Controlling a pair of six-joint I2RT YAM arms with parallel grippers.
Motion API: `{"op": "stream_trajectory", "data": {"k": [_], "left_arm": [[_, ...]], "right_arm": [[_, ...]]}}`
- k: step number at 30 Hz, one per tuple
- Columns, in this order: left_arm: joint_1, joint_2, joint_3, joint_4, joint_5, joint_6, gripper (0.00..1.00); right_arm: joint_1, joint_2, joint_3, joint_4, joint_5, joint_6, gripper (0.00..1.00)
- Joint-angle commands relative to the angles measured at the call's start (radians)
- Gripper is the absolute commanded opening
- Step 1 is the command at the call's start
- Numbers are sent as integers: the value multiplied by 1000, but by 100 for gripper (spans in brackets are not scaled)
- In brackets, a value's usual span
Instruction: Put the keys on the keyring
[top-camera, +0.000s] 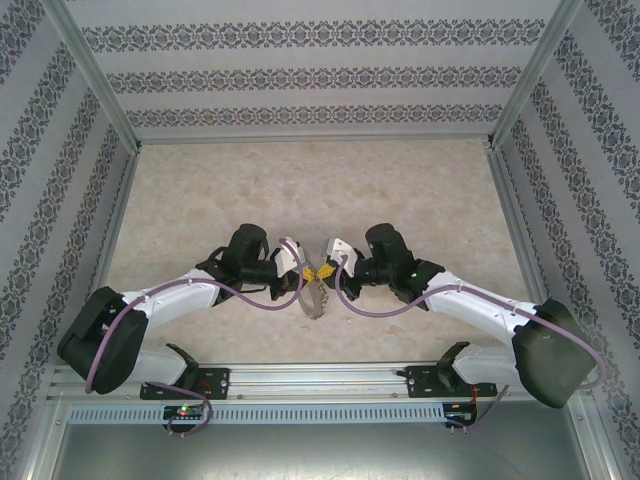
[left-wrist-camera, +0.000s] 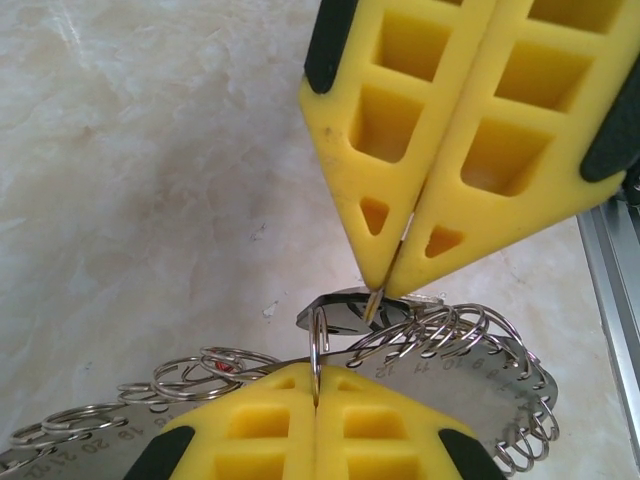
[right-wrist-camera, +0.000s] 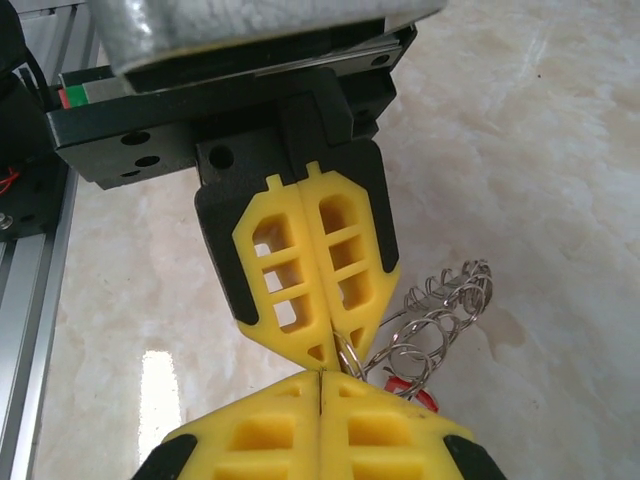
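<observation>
at the middle of the table (top-camera: 200, 200), just beyond the arm bases, both arms are meeting tip to tip above the surface. the left gripper (left-wrist-camera: 316, 392) is pressing its fingers together on one small ring (left-wrist-camera: 316, 345) of the keyring (left-wrist-camera: 470, 335). it is holding that ring upright and edge-on, probably to present it stiffly to the other arm. the right gripper (left-wrist-camera: 386, 285) is pinching what looks like the thin metal of the dark key (left-wrist-camera: 340, 312) and aiming it down at the ring. key and ring are touching or nearly so; i cannot tell whether it is threading in. the rest of the keyring is draping down over a numbered plate (left-wrist-camera: 470, 410), so the loose loops are hanging clear of the fingertips. the red key (right-wrist-camera: 408, 390) is sitting among those loops, just right of the tips, seemingly strung already, though that is hard to judge.
</observation>
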Motion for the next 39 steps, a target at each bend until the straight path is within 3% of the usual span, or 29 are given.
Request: {"op": "stream_trajectory", "data": {"k": [1,32,39], "left_arm": [[-13,-28,1,-5,10,-2,0],[-17,-31,3,1,0,8,0],[-18,-47,-12,17,-17,6,0]], "right_arm": [[14,16,32,36,15,13,0],[66,67,64,76,205,73,0],[56,61,61,57,314,109,0]]}}
